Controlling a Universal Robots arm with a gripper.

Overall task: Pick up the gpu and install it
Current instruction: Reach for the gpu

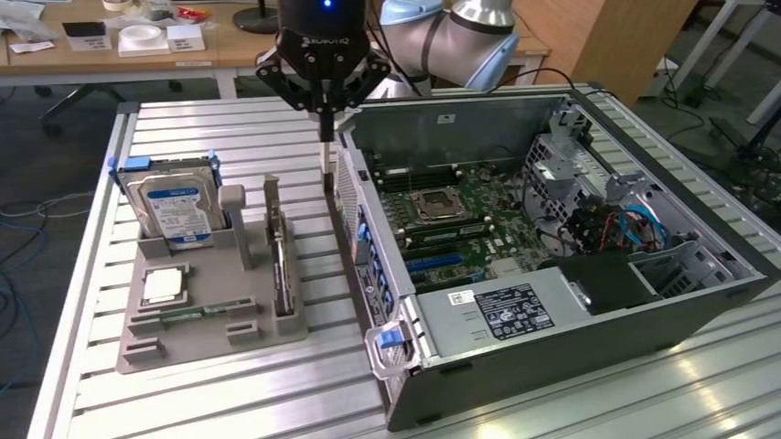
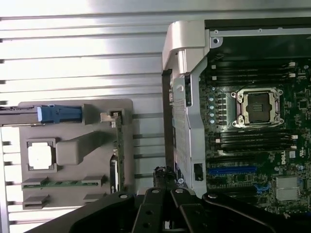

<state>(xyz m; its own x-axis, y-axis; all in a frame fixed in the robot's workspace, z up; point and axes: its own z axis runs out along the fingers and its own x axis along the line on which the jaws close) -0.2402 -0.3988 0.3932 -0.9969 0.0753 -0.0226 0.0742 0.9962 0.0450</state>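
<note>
Gripper (image 1: 326,151), fingers pinched shut and empty, hangs just beside the computer case (image 1: 573,357) wall; the gpu (image 1: 282,265) stands edgewise in the tray (image 1: 183,343) beside that case, where a shut, misaligned descent could strike it.

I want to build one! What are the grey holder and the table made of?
Grey holder: probably plastic, with a dull matte look and soft rounded moulded edges. Table: looks like bare aluminium, with silvery ribbed slats that shine in the light.
</note>
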